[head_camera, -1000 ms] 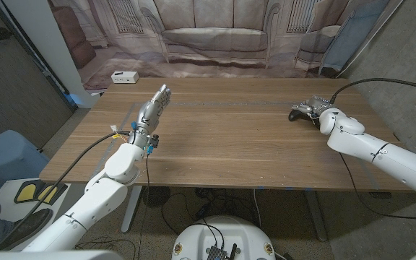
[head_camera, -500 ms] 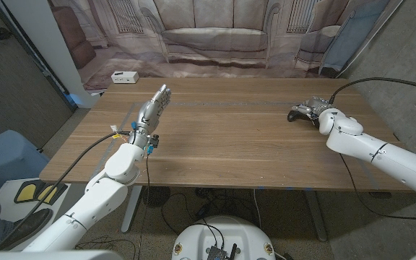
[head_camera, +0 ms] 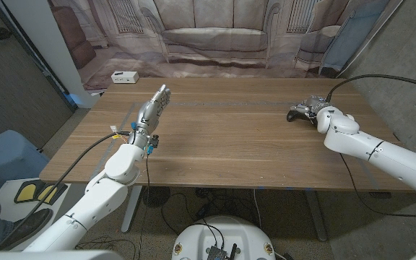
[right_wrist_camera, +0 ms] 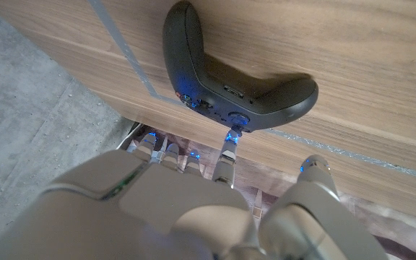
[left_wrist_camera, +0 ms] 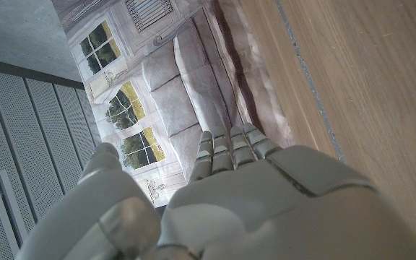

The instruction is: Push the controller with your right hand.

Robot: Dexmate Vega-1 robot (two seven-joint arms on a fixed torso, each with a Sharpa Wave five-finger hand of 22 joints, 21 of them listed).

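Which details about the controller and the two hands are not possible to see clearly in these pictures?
- Head view: the right hand covers part of the controller; contact cannot be judged.
- Right wrist view: the controller markings are too small; one fingertip seems to meet its edge.
- Left wrist view: the left hand palm side is hidden behind its own back.

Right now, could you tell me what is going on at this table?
The robot's right hand is at a dark grey game controller on the right side of the wooden table, one fingertip reaching its edge to push it. The left hand waits over the table's left side, fingers extended together, holding nothing.
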